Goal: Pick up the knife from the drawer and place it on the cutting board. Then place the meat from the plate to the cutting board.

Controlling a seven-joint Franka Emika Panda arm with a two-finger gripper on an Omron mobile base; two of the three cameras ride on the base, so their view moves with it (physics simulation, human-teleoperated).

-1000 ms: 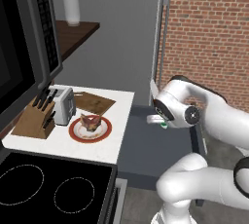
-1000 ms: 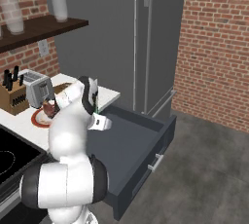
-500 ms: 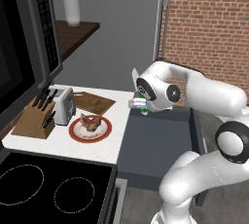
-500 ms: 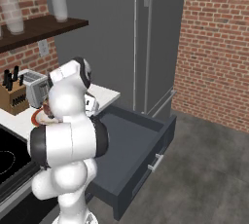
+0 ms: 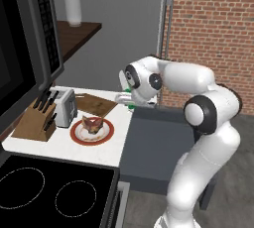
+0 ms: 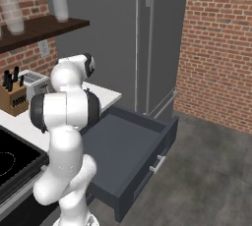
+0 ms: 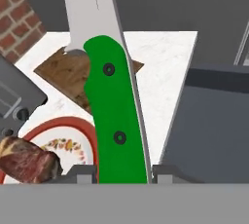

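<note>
Gripper [image 5: 126, 99] poised at the right-hand edge of the white counter [image 5: 59, 145], just off the near corner of the cutting board [image 5: 95, 104]; closed on the knife [image 7: 114, 116], green handle clamped between the two dark finger tips [image 7: 82, 173], pale blade pointing away from the hand, toward and over the board in the hand view; in the left base view only a sliver of green [image 5: 130, 105] visible under the hand. Cutting board dark brown, flat on the counter beside the toaster [image 5: 64, 106], nothing seen lying on it. Plate [image 5: 79, 135] just in front of the board and toaster, red-brown rim, patterned cream centre; meat [image 5: 92, 123] resting on it, reddish-brown with pink patches, also seen at lower left of the hand view [image 7: 26, 159]. Wooden knife block [image 5: 34, 119] left of the toaster, dark handles sticking up. Drawer [image 6: 129, 147] pulled wide open below the counter edge, dark grey interior with nothing visible inside, slim metal bar handle on its front [image 6: 157, 163]. Black cooktop [image 5: 49, 192] in the near foreground; shelf [image 6: 34, 28] above with pale cups.
</note>
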